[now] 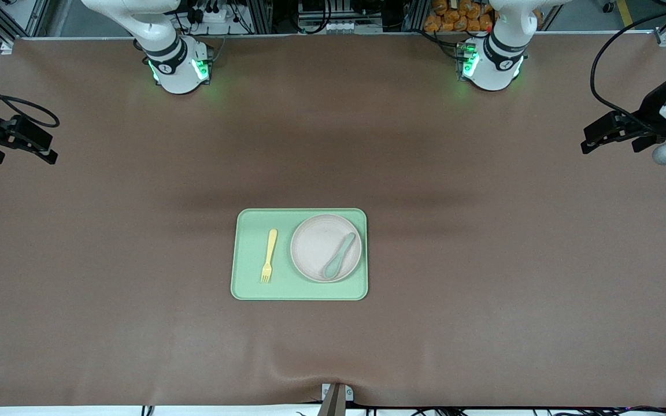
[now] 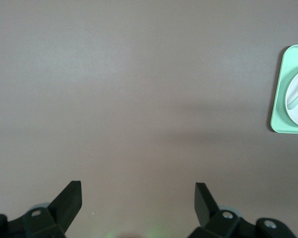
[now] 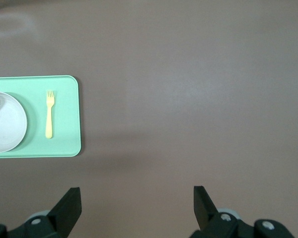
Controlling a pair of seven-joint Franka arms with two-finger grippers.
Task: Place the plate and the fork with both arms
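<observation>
Resting on one tray (image 1: pixel 246 254): one plate (image 1: pixel 317 245), fork (image 1: pixel 269 256), spoon (image 1: pixel 339 256).

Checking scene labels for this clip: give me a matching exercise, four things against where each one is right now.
Things:
1. fork
2. spoon
3. plate
4. left pincer

Places:
A. in the plate
B. open, over bare table at the left arm's end
C. straight on the tray, beside the plate, toward the right arm's end
D. on the tray, at its end toward the left arm

Pairs: 1-C, 2-A, 3-D, 4-B
</observation>
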